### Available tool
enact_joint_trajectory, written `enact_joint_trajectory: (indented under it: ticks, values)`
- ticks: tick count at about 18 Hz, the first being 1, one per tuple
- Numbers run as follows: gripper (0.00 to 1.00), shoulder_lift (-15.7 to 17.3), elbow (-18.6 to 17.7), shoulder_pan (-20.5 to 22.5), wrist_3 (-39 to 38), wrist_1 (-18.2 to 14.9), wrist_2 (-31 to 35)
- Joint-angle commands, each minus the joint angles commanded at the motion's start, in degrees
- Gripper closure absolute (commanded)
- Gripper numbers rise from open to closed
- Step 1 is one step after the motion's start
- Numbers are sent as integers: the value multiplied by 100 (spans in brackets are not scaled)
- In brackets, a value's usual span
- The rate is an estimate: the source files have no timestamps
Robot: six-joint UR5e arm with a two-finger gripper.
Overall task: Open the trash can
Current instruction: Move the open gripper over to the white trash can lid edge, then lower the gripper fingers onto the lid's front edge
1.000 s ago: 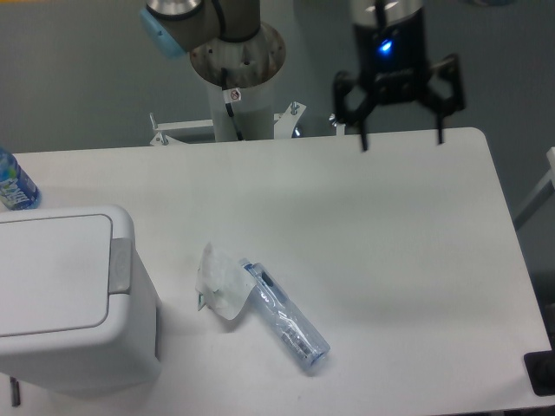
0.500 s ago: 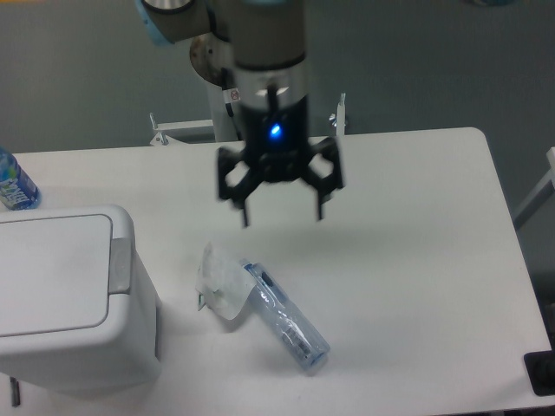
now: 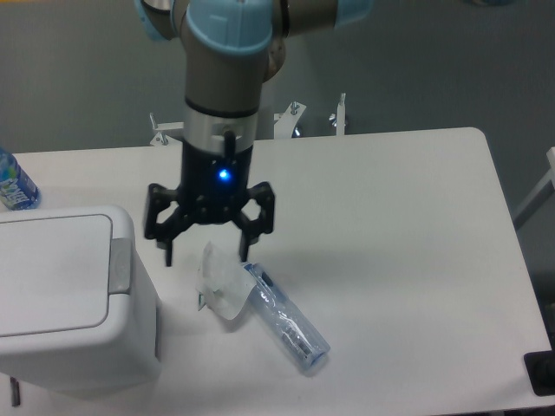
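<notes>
The trash can [image 3: 61, 299] is a boxy white bin at the lower left of the table, its flat lid closed, with a grey push tab [image 3: 120, 264] on its right edge. My gripper [image 3: 205, 258] hangs open and empty above the table just right of the bin, fingers pointing down. Its left fingertip [image 3: 166, 256] is close to the push tab but apart from it. Its right fingertip is over the crumpled whitish plastic.
A clear plastic bottle with a blue label [image 3: 286, 322] lies on its side beside crumpled whitish plastic [image 3: 218, 282], just right of the bin. Another blue-labelled bottle [image 3: 14, 184] stands at the table's far left edge. The arm's base [image 3: 232, 95] stands behind the table.
The gripper has travelled from the table's far right corner leftward and toward the front, and now hangs beside the bin's push tab. It stays open. The bin and bottles have not moved.
</notes>
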Motion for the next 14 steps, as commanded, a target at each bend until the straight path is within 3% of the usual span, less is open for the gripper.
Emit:
enact_joint_trajectory:
  ticks: [14]
  values:
    - [0,-106,-9,-132,-413,0,-18]
